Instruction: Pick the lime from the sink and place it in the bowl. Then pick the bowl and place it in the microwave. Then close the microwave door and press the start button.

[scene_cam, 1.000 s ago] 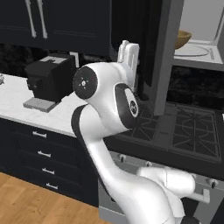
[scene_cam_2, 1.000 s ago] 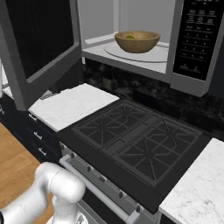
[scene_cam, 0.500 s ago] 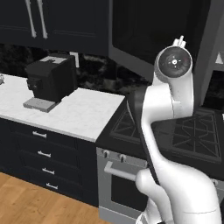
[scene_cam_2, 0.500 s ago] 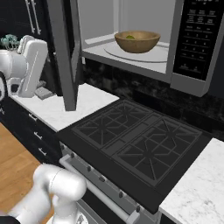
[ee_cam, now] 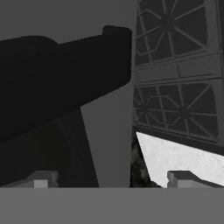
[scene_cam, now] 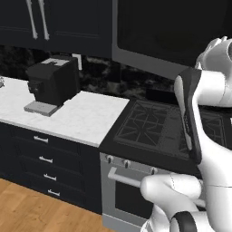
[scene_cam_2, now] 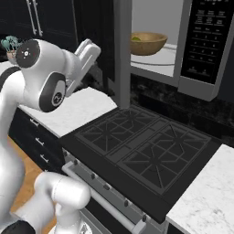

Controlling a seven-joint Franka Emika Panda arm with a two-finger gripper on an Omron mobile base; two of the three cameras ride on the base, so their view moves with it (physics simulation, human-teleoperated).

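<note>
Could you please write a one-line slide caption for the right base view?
Bowl holding the lime sits inside the microwave while the arm pushes its half-closed door.

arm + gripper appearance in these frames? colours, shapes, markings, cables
Glossy white rounded arm shells with dark grey bands at the joints and a round dark cap with a small pale centre mark on one joint. The gripper has two small blocky fingertips, grey with lighter faces. No loose cables or lettering visible.

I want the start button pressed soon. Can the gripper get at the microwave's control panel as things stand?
Probably not directly. The gripper, open, sits behind the half-closed microwave door, which stands between it and the control panel. Going round the door looks possible.
</note>
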